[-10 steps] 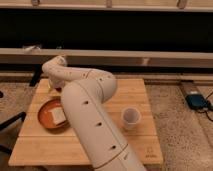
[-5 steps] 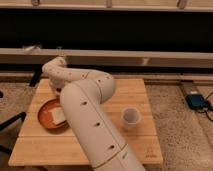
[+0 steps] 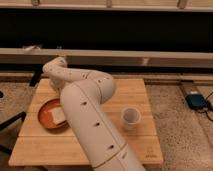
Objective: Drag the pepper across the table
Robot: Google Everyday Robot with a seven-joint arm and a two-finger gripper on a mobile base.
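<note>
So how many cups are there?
1: a small white cup, right of the white arm, on the light wooden table. The arm may hide others. Claw: table's far left.

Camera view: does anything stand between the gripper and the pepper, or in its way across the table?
The pepper does not show; the arm may hide it. The gripper is at the far left corner of the table. An orange plate and a white cup stand mid-table, perhaps blocking it.

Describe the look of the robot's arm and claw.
The arm is off-white, built of thick rounded tubular links with smooth bulging joints and small dark dots along its side. No cables show. The claw, at its tapered end over the table's back-left part, looks equally pale.
</note>
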